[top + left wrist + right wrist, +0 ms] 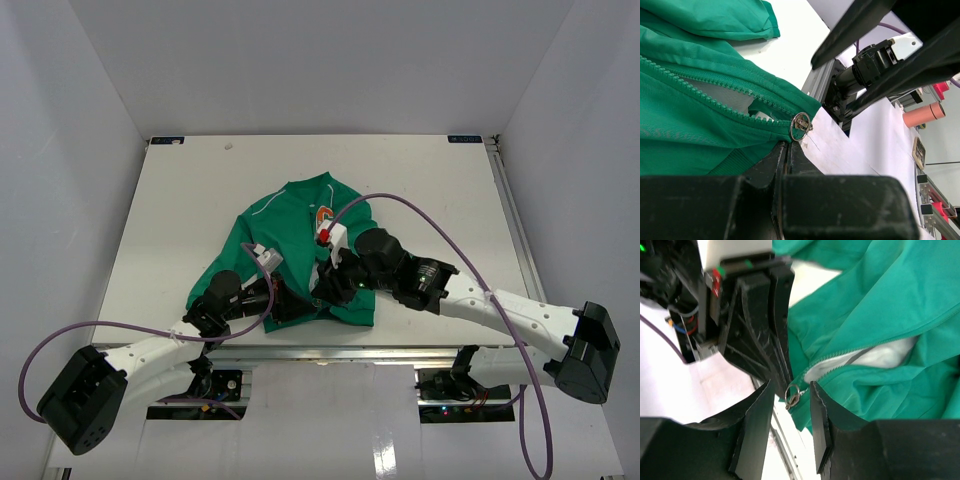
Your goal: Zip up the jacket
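- The green jacket (290, 225) lies front-up in the middle of the white bench (180, 200). Its collar points away from the arms and its hem is near the bench's near edge.
- The zipper is not done up. In the left wrist view the two rows of zipper teeth (715, 90) spread apart from the bottom corner, and the right wrist view shows pale lining (880, 352) through the gap.
- The left end effector (786, 148) is closed, with its fingers pinched on the hem fabric just below the slider. This appears to anchor the bottom of the jacket.
- The metal pull ring (792, 395) hangs at the very bottom of the zipper, right beside the left fingers.
- The right end effector (791, 387) has its jaws parted, one on each side of the ring. Neither finger visibly touches the ring, and it holds nothing.
- Step in hand, as a judgement: the right arm is lined up to take the pull while the left arm holds the hem. The zipping stroke itself has not begun, so the task looks to be at an early stage.
- The next move probably calls for the right jaws to close squarely on the ring. The right arm would then draw it along the teeth towards the collar, with the left grip keeping the hem taut so the fabric does not bunch.
- The ring is thin and swings loosely, so it could slip out sideways as the jaws come together.
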`<state>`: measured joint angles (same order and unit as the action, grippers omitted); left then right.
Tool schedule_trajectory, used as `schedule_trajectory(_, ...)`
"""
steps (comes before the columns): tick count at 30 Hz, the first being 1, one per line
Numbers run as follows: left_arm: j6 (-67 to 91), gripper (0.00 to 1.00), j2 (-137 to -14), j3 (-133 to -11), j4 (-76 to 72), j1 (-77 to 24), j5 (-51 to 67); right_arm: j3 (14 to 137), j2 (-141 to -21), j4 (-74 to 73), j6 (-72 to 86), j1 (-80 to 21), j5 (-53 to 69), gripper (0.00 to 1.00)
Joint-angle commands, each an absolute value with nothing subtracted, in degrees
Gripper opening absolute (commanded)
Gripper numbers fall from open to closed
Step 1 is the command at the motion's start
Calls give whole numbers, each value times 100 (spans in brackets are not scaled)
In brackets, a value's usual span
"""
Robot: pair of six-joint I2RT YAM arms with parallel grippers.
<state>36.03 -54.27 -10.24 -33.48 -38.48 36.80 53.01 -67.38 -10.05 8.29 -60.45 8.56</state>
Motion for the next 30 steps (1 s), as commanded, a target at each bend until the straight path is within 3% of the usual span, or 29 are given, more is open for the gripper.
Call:
schedule_trajectory(1,3598,0,-5409,-1139,-3519,-3867,3721,5473,-6900,-1342,688,-6155,978,41)
schedule_trajectory(15,3586,0,-5417,-1154,-3504,-3867,3724,5739,-7378,-1556,615,-6333,713,35)
schedule_trajectory(19,3586,0,-5414,-1170,-3488,-3867,3718,5739,-7357,-1574,607,-6354,688,28)
schedule_trajectory(27,3612,0,-5353,-1222,-3408,-3867,3700,5695,-7364,-1582,535,-6373,817,27)
schedule_trajectory(30,3612,0,-5326,-1230,-3366,-3867,3682,5687,-7330,-1583,501,-6390,861,22)
